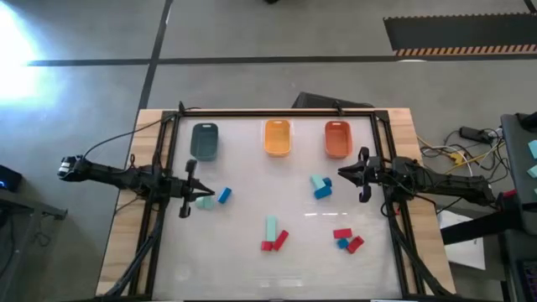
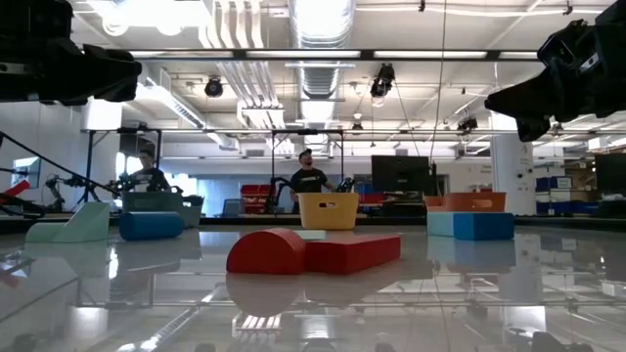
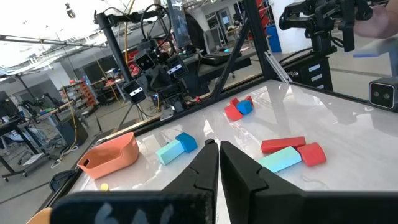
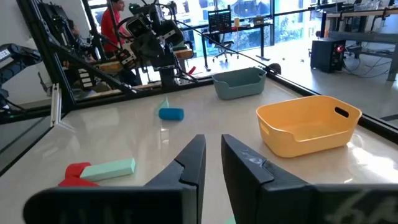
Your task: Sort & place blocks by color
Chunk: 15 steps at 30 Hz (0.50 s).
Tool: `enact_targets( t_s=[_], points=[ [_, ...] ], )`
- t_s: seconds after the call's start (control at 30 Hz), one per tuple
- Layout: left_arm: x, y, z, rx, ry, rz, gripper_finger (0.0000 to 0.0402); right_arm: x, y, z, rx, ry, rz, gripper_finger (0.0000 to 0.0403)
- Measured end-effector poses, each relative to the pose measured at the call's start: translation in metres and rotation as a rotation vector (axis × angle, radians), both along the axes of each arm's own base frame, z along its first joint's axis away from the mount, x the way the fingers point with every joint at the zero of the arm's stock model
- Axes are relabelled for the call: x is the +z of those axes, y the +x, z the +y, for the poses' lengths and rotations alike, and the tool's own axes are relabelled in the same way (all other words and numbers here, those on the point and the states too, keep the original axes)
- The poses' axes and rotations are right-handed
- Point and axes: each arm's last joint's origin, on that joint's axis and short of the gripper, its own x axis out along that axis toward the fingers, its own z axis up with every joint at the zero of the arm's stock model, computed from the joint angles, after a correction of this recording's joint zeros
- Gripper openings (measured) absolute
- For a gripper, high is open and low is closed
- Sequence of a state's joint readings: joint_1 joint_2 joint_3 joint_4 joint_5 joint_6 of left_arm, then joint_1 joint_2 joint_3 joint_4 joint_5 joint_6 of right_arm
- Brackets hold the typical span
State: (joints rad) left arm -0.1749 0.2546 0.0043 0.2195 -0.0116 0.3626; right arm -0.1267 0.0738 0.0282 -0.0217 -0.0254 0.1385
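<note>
While no block is held yet, the step in hand looks like a first pick, and the table (image 1: 252, 268) shows nothing sorted. The left arm reaches in from its side, with the left gripper (image 1: 204, 192) hanging just beside two blocks. Its fingers (image 3: 200, 167) are pressed almost together on nothing. The right arm comes in opposite. The right gripper (image 1: 341, 174) is near a group of three blocks, its fingers (image 4: 193, 158) a narrow slit apart and empty.

Three trays line the far edge: the dark teal tray (image 1: 204, 140), the yellow tray (image 1: 278, 137) and the orange-red tray (image 1: 337, 138). All three look empty.

The blocks lie in four loose groups:
- The mint block (image 1: 204, 202) and the blue block (image 1: 224, 195) are by the left gripper.
- A mint block and two blue ones are by the right gripper.
- A mint bar (image 1: 271, 228) lies with two red blocks (image 1: 279, 240) at the centre front.
- Two red blocks and a blue one (image 1: 347, 242) lie front right.

To do the pick well, the left fingers should probably spread wider first. They should then drop straight over one block and close across its narrow faces without nudging its neighbour. I cannot tell whether those two blocks touch.

No brand, label or writing can be read anywhere.
</note>
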Motion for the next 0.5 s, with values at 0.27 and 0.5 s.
enact_targets(
  t_s=[0.27,0.5],
  points=[
    [0.004,0.0,0.001,0.025,-0.018,-0.039,0.0001,0.0,0.0,0.0,0.0,-0.001,-0.004,0.0043],
    [0.033,-0.004,0.001,-0.027,-0.406,-0.283,0.0001,0.002,0.0,0.0,-0.001,0.023,-0.025,0.0043]
  ],
)
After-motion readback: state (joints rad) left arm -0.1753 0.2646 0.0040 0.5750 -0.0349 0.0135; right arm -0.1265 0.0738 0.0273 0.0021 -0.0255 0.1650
